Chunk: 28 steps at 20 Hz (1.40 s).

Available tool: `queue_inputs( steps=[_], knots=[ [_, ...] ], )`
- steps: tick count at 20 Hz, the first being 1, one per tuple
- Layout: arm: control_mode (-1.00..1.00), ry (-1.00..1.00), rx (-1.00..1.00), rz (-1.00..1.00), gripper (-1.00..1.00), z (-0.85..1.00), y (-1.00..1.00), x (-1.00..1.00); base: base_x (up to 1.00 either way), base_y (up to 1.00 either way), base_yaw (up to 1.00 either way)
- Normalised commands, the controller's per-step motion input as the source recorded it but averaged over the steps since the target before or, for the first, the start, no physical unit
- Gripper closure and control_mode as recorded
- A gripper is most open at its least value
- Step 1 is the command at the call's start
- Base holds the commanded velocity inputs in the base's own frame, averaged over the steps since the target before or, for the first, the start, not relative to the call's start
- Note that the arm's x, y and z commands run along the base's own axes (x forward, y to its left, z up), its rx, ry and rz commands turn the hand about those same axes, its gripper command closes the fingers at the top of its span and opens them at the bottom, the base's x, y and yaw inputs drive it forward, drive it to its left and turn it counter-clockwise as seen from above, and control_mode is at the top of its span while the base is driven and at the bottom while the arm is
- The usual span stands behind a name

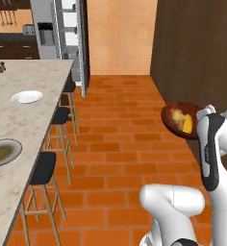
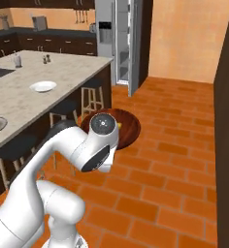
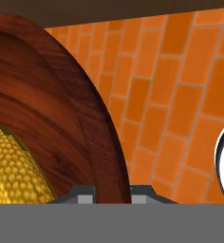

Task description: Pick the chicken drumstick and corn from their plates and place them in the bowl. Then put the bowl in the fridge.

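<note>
Wooden bowl (image 3: 61,118), rigid and food-laden, stays level only if my fingers (image 3: 88,192) clench its rim firmly.

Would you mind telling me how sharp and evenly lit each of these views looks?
Left base view: soft, flat light, the bowl slightly blurred. Right base view: even light, arm blocks part of the bowl. Hand view: extreme close-up, corn crisp, bowl rim cropped, no glare.

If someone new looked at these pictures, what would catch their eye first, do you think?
Probably the wooden bowl held up over the orange brick floor, with the corn and chicken drumstick inside and the hand clamped on its rim. Next, the open fridge behind the stone counter.
</note>
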Motion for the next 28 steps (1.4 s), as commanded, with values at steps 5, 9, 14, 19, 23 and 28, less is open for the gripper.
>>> queue_inputs(
  steps=[5, 9, 14, 19, 23, 28],
  knots=[
    [1.00, 0.00, 0.00, 0.00, 1.00, 0.00, 0.00, 0.00, -1.00, 0.47, -0.08],
    [1.00, 0.00, 0.00, 0.00, 1.00, 0.00, 0.00, 0.00, -0.47, 1.00, -0.06],
    [1.00, 0.00, 0.00, 0.00, 1.00, 0.00, 0.00, 0.00, -0.20, 1.00, 0.00],
    [1.00, 0.00, 0.00, 0.00, 1.00, 0.00, 0.00, 0.00, -0.96, 1.00, 0.00],
    [1.00, 0.00, 0.00, 0.00, 1.00, 0.00, 0.00, 0.00, -0.43, 1.00, -0.01],
    [1.00, 0.00, 0.00, 0.00, 1.00, 0.00, 0.00, 0.00, 0.00, 1.00, 0.00]
  ],
)
